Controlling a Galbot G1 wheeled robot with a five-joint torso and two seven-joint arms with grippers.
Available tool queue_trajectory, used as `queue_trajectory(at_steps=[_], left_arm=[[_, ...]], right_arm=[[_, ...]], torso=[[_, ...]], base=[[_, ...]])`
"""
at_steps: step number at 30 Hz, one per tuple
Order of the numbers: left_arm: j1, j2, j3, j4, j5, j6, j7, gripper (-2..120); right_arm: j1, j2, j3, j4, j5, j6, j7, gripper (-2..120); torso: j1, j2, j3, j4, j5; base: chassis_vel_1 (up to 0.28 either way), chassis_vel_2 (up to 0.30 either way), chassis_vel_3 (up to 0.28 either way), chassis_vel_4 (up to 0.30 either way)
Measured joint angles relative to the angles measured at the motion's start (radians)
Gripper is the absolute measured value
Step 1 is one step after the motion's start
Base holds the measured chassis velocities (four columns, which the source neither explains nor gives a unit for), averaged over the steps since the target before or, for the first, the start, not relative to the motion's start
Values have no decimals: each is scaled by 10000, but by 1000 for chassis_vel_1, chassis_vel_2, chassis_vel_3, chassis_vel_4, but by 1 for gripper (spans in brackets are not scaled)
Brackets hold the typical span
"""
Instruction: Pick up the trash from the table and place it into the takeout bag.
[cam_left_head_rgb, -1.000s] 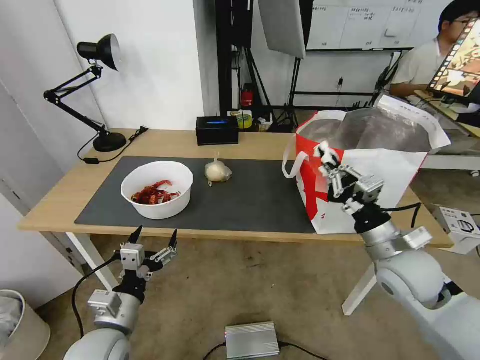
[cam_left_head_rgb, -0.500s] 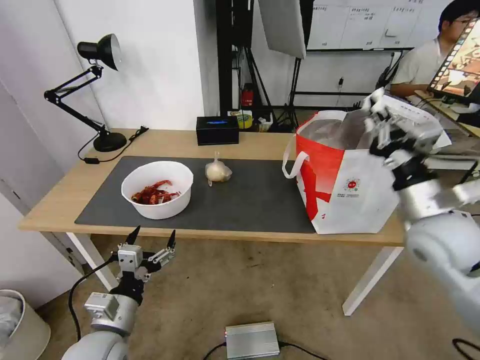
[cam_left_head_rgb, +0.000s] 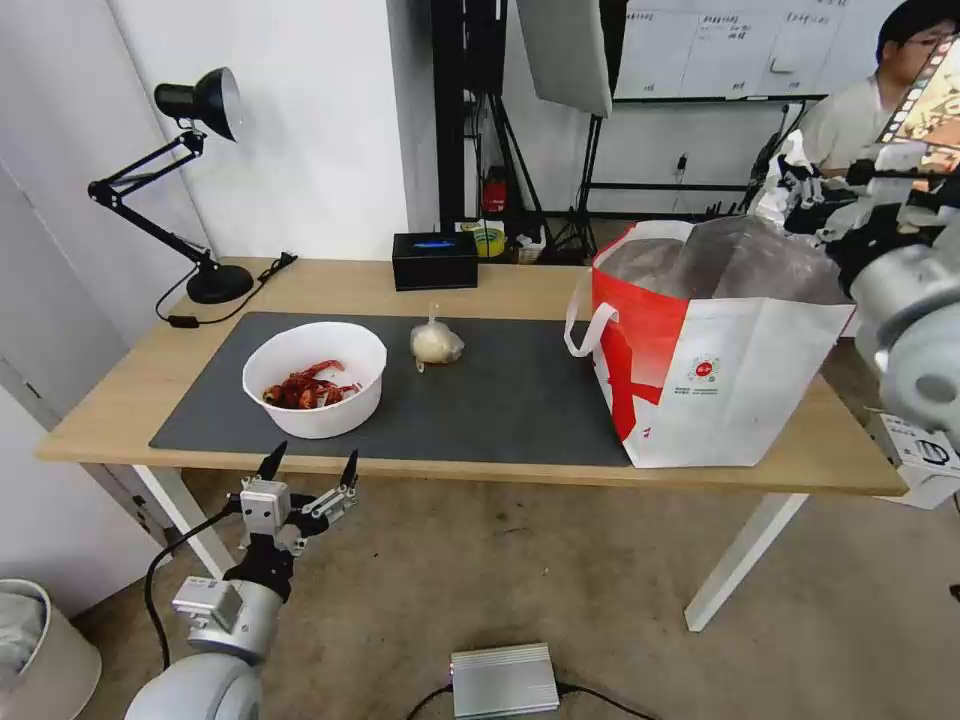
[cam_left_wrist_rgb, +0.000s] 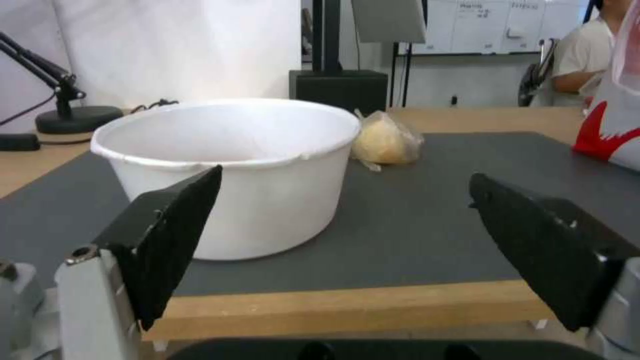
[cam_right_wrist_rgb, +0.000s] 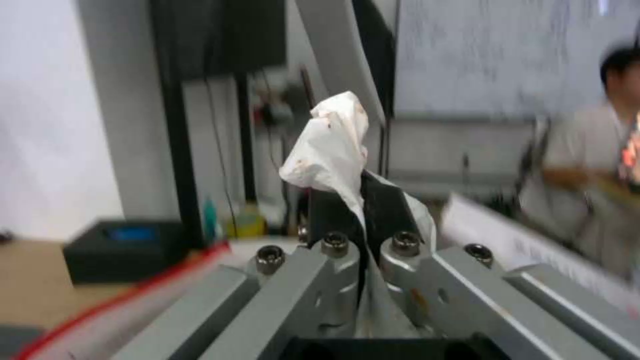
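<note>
- Our right hand (cam_right_wrist_rgb: 360, 210) pinches crumpled tissue (cam_right_wrist_rgb: 330, 145) above takeout bag (cam_left_head_rgb: 720, 380)'s far rim: v. light, soft, any fold grips.
- Left hand (cam_left_head_rgb: 308, 468) spread, above desk (cam_left_head_rgb: 520, 285) edge by bowl (cam_left_head_rgb: 314, 378).

Bench (cam_left_head_rgb: 130, 385): long, rectangular, light wood top on white legs, standing on a brownish floor.

Dark grey mat (cam_left_head_rgb: 500, 400): lies flat over the middle of the top, near the front edge.

On the mat:
- white round bowl (cam_left_head_rgb: 314, 378), left part, red crayfish shells inside;
- small knotted clear bag (cam_left_head_rgb: 435, 341) with a pale lump, just right of the bowl and apart from it;
- takeout bag (cam_left_head_rgb: 720, 380), white and red, foil-lined, upright and open, overlapping the mat's right end.

On bare wood:
- black desk lamp (cam_left_head_rgb: 200, 200), base at the rear left corner, cord beside it;
- black box (cam_left_head_rgb: 434, 260), at the rear edge, behind the mat.
</note>
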Motion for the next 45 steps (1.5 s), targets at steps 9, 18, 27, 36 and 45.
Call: queue_trajectory(at_steps=[9, 18, 27, 36, 45], left_arm=[[-57, -44, -9, -18, -16, 1, 6, 100], [-116, -60, -70, 22, -88, 1, 18, 100], [-166, 33, -136, 138, -215, 2, 38, 100], [-197, 37, -33, 209, -206, 5, 46, 100], [-176, 78, -89, 216, -221, 6, 47, 100]], right_arm=[[1235, 178, -697, -498, 2629, -2044, 1847, 0], [1719, 588, -1036, -743, 3818, -2503, 3065, 15], [1355, 715, -796, -746, 3832, -2371, 3058, 50], [1185, 837, -763, -700, 3024, -1429, 2128, 78], [-446, 855, -366, -210, 315, 1310, -600, 100]], torso=[[0, 0, 0, 0, 1], [0, 0, 0, 0, -1], [0, 0, 0, -1, 1], [0, 0, 0, 0, -1], [0, 0, -1, 0, -1]], base=[[0, 0, 0, 0], [0, 0, 0, 0], [0, 0, 0, 0], [0, 0, 0, 0], [0, 0, 0, 0]])
